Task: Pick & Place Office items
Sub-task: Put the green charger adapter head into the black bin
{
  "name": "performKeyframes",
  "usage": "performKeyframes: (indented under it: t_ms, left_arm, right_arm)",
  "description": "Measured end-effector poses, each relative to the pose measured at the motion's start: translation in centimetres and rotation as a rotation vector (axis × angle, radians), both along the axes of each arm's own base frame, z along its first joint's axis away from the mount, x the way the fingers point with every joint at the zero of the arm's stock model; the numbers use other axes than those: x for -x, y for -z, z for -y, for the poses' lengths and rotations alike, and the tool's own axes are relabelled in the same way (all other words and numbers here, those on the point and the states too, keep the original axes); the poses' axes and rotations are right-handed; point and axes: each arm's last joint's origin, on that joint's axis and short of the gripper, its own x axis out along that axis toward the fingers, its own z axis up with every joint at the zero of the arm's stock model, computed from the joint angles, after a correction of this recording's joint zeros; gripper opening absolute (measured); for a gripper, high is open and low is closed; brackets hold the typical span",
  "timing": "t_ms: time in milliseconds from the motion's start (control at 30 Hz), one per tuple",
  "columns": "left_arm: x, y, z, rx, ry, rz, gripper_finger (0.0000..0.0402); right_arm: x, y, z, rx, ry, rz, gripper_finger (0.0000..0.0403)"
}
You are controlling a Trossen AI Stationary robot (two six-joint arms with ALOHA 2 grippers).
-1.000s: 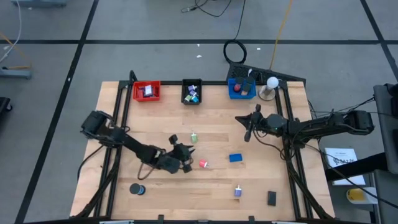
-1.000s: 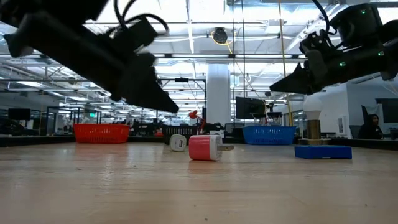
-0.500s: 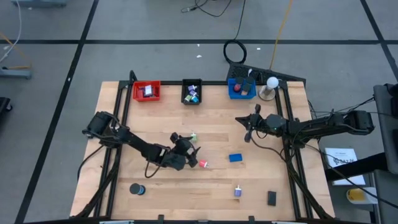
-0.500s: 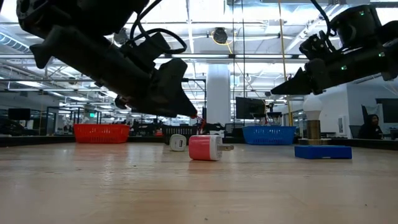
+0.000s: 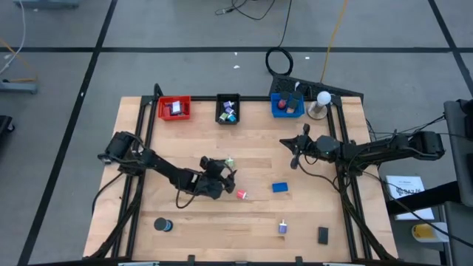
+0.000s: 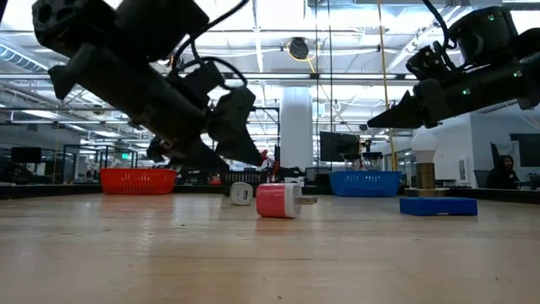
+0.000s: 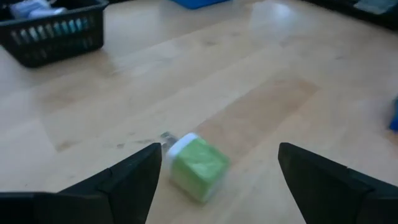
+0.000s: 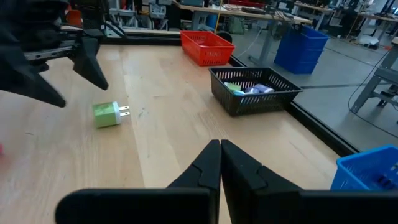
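Two end effectors over pale wooden tabletop (image 5: 259,222): left (image 5: 228,177) spread wide, right (image 5: 294,161) clenched empty.

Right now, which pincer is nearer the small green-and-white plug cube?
Left. The left pincer hovers open right over the green-and-white plug cube; the right pincer, shut, sits well off toward the table's right side.

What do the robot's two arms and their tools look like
Both arms are dark, nearly black, jointed, with black cables looping alongside. The left tool has two flat, wedge-shaped black fingers. The right tool has slim fingers tapering to a point, and small green lights glow on its wrist in the low view.
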Motion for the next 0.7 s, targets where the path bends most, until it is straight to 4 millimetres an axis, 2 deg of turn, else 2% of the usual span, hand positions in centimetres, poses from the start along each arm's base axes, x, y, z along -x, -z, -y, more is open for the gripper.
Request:
performKeyframes:
  t_ms: [167,267,467,567,700]
  left_arm:
    - [-0.6,1.3,-1.1,-0.009,-0.06,-0.025,0.0331]
    - [-1.6,1.9,-1.6,-0.031,-0.082,-0.044,0.0331]
    - [-2.6,2.5,-1.6,-0.077,-0.085,-0.187,0.0324]
    - [-2.5,2.2,-1.4,-0.072,-0.116,-0.248,0.0296]
    - [-2.0,2.2,-1.4,-0.056,-0.147,-0.317,0.0237]
  right_arm:
    - [0.0,0.0,0.0,0.001,-0.001,0.004,0.0008]
    - [0.0,0.0,0.0,0.0,0.0,0.004,0.0008]
    - [0.0,-0.1,0.0,0.001,0.0,0.005,0.0008]
    - [0.0,-0.1,0.0,0.0,0.0,0.004,0.0008]
    - [0.0,-0.1,0.0,0.0,0.0,0.005,0.0005]
